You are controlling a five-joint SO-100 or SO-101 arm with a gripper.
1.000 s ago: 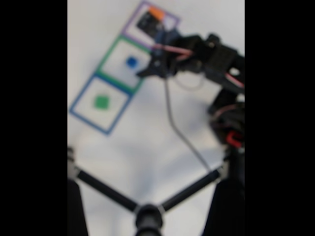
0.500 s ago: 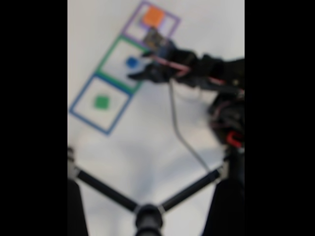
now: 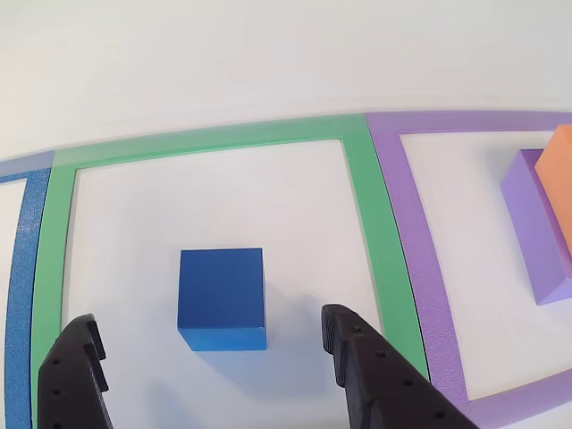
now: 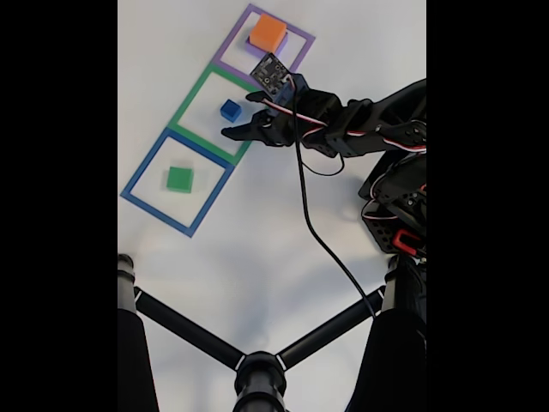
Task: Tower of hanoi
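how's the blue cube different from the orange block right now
The blue cube sits alone on the table inside the green square; the orange block rests on top of a purple block inside the purple square. The blue cube looks smaller in the fixed view. The open gripper points at the blue cube, its fingers either side and apart from it, while the orange block stands off to one side. Both are plain, single-coloured blocks.
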